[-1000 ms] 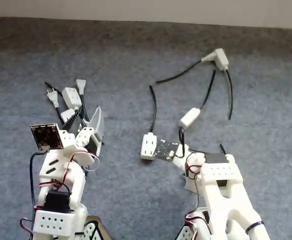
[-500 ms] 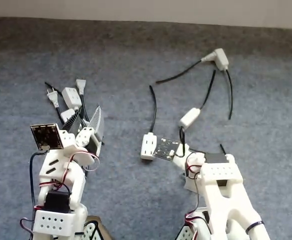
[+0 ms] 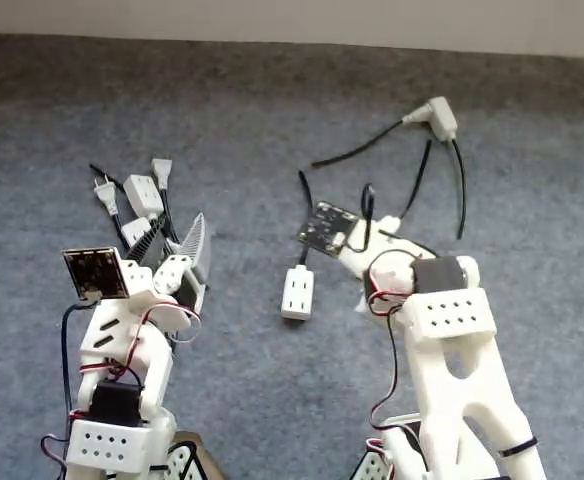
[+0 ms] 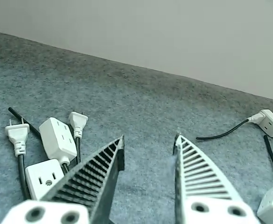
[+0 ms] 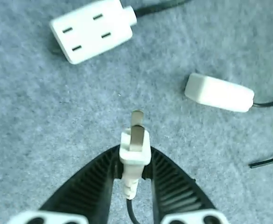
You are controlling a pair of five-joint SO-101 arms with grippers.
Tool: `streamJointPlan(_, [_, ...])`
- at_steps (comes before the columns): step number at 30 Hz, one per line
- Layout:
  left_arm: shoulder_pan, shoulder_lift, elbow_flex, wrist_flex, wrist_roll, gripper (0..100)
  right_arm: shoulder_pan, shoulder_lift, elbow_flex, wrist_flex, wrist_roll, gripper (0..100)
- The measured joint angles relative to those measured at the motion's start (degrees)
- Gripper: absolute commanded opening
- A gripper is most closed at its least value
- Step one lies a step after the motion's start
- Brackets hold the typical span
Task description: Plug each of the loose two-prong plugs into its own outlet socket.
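**Right tool** [image 5: 134, 156]: narrow, clamping a two-prong plug [image 5: 135, 145] by its body. The prongs are pointing away from the wrist and the cord is trailing back between the fingers. It is hanging over the bench [image 5: 33, 116], between the outlet socket [image 5: 92, 30] and a white inline block [image 5: 219, 92], touching neither.

**Left tool** [image 4: 149, 139]: standing wide, holding nothing. It is sitting near the left group, which is lying together on the bench:
- first loose plug [image 4: 17, 135]
- second loose plug [image 4: 78, 122]
- farther socket block [image 4: 57, 139]
- nearer socket block [image 4: 44, 179]

**Corner adapter** [image 3: 440, 117]: lying at the far side, cords running off it.

**Hazards, as judged:**
- The outlet socket is lying loose, so a push from the prongs is likely to slide it rather than seat them.
- The prongs are not lining up with any slot pair at present, and a skewed approach risks striking the face between slots.
- The plug is being pinched on a short body and may be twisting under load.
- Its own cord may be dragging against the arm.

**Views compared:**
- The right wrist view is giving the grip itself, the prong direction and the slot faces.
- The high view has the wrist board lying over that tool, but is giving the cord runs and the wide gap between the two groups.
- The left wrist view is giving the open fingers and the slots of the nearer block.
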Motion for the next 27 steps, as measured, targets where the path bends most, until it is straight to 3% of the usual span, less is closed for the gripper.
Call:
streamJointPlan(6, [9.67,0.0,0.0,-1.23,0.0,19,-9.32,0.0,-4.31,3.25,-2.11,3.5])
streamJointPlan(14, [17.58,0.0,0.0,-4.4,0.0,19,-13.01,0.0,-4.48,1.41,-6.07,3.5])
streamJointPlan(27, [18.9,0.0,0.0,-4.04,0.0,19,-18.37,14.77,-15.47,-1.23,-12.31,3.5])
